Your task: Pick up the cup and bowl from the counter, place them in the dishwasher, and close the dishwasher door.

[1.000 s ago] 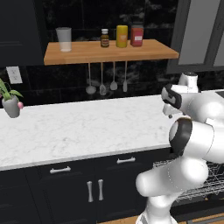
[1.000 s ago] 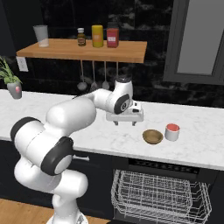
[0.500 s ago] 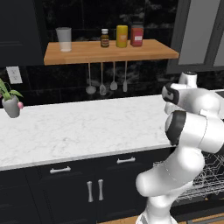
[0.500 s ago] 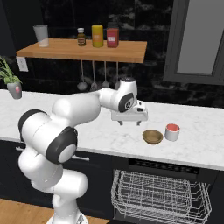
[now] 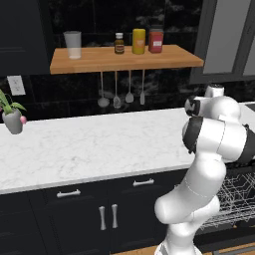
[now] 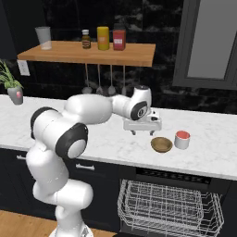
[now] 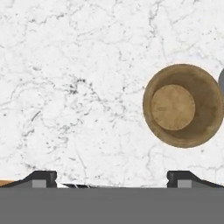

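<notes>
A brown wooden bowl [image 6: 161, 144] sits on the white marble counter [image 6: 217, 157], and the small grey cup [image 6: 182, 139] with a red inside stands just to its right. My gripper [image 6: 142, 132] hangs open a little above the counter, just left of the bowl, holding nothing. In the hand view the bowl [image 7: 183, 105] lies upper right of my gripper [image 7: 111, 181], and a sliver of the cup [image 7: 222, 81] shows at the right edge. Below the counter the dishwasher [image 6: 171, 176] is open with a wire rack [image 6: 166, 208] pulled out. In the left base view my arm hides bowl and cup.
A wooden shelf [image 6: 88, 52] above the counter carries a tumbler [image 6: 44, 37], a bottle and two jars. Utensils [image 6: 99, 83] hang under it against the black wall. A potted plant [image 6: 14, 88] stands far left. Dark cabinets [image 5: 99, 209] run under the counter.
My hand has moved right along the counter and dropped a little, ending close beside the bowl. Bowl and cup have stayed put.
</notes>
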Controlling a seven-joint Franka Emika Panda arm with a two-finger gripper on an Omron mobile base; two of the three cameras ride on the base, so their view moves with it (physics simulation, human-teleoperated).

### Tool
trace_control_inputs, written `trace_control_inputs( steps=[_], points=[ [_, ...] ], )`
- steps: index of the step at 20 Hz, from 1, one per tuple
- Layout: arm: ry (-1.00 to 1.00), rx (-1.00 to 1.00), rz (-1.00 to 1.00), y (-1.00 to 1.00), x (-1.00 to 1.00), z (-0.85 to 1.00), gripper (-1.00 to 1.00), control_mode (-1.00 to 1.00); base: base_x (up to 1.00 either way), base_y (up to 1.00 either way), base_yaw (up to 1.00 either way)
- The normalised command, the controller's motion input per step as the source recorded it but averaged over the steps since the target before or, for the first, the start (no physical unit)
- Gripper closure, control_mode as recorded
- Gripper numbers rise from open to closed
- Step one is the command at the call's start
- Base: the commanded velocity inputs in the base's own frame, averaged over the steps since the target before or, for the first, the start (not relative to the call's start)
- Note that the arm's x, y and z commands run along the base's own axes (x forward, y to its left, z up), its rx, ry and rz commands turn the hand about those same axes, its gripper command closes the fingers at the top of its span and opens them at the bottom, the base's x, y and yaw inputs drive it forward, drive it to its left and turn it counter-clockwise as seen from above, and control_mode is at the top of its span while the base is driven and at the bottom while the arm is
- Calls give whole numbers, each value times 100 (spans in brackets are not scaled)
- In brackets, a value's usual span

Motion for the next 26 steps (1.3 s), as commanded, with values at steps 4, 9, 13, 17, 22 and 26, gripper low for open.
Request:
trace_control_inputs(
  steps=[4,9,13,17,22,26],
  points=[
    [0,0,0,-23,28,-55,-100,-100,0,0,0],
    [0,0,0,-38,14,-2,-100,-100,0,0,0],
    [0,0,0,-24,20,0,-100,-100,0,0,0],
    [0,0,0,0,13,-14,-100,-100,0,0,0],
    [2,0,0,0,19,-33,-100,-100,0,0,0],
    [2,0,0,-4,21,-39,-100,-100,0,0,0]
  ],
)
